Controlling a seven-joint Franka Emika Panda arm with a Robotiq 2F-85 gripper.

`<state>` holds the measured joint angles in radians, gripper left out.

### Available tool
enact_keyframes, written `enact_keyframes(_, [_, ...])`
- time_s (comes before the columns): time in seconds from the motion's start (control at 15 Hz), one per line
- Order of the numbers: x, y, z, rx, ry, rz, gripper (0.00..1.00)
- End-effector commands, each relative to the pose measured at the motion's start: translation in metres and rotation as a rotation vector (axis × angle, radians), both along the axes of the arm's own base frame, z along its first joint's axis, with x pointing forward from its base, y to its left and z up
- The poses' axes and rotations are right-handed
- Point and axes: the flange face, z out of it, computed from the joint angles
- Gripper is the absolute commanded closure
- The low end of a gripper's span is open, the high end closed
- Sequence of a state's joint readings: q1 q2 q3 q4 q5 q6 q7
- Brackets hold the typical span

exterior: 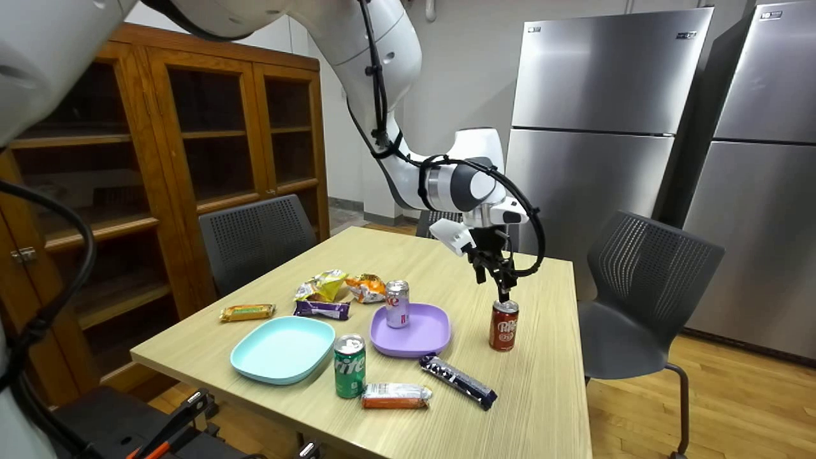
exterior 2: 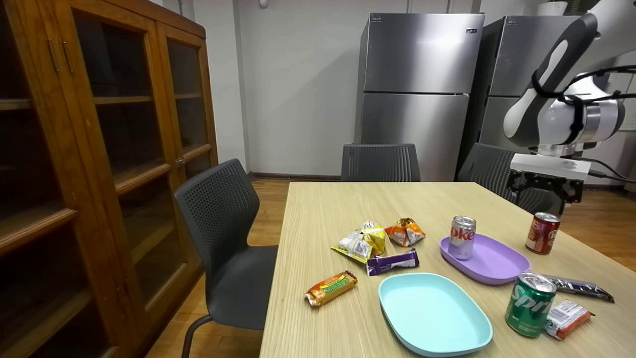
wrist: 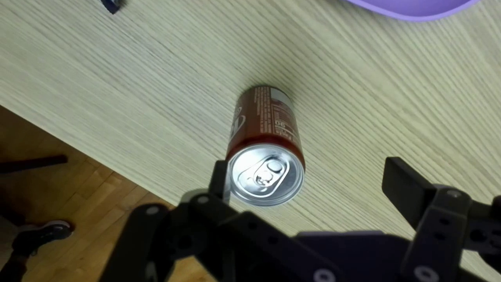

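My gripper (wrist: 308, 172) had its fingers spread wide, nothing gripped; the Dr Pepper can (wrist: 266, 117) stood upright on the table (exterior: 535, 408) just below, nearest thing to me; in the wrist view its lid sat hard by one finger, the other finger well apart; contact, couldn't tell. Risk as I judged it: off-centre; a straight drop could have put that finger on the rim and tipped the can; closing from there, one pad would likely have met it first and shoved it sideways; knocked over, it might have rolled towards the table edge, which showed on that same finger's side. Further out, purple plate (exterior: 421, 341) with Diet Coke can (exterior 2: 462, 242) standing on it; a wide swing that way could have clipped it; dark-wrapped bar (exterior: 458, 381) lay with one end just beside the plate; Sprite can (exterior: 350, 370) upright, orange-and-white wrapped bar (exterior: 396, 396) just beside it, turquoise plate (exterior: 282, 350) on its other side; then purple-wrapped bar (exterior 2: 393, 262), yellow snack bag (exterior: 322, 285), orange snack bag (exterior: 366, 288), gold-wrapped bar (exterior: 247, 312).
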<state>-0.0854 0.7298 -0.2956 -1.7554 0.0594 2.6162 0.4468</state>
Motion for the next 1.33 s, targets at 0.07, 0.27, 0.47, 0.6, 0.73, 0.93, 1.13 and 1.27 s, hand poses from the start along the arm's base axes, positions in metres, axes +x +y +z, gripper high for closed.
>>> enact_keyframes(0.07, [0.019, -0.012, -0.012, 0.007, 0.038, -0.056, 0.0])
enact_keyframes(0.27, [0.023, -0.017, -0.02, 0.009, 0.062, -0.074, 0.0])
enact_keyframes(0.47, [0.024, -0.023, -0.025, 0.008, 0.089, -0.096, 0.0])
enact_keyframes(0.6, [0.025, -0.027, -0.028, 0.008, 0.103, -0.112, 0.0])
enact_keyframes(0.73, [0.025, -0.031, -0.031, 0.013, 0.117, -0.124, 0.0])
enact_keyframes(0.93, [0.028, -0.033, -0.037, 0.021, 0.121, -0.135, 0.0])
enact_keyframes(1.13, [0.031, -0.031, -0.042, 0.025, 0.128, -0.138, 0.25])
enact_keyframes(1.27, [0.033, -0.031, -0.042, 0.023, 0.129, -0.14, 0.35])
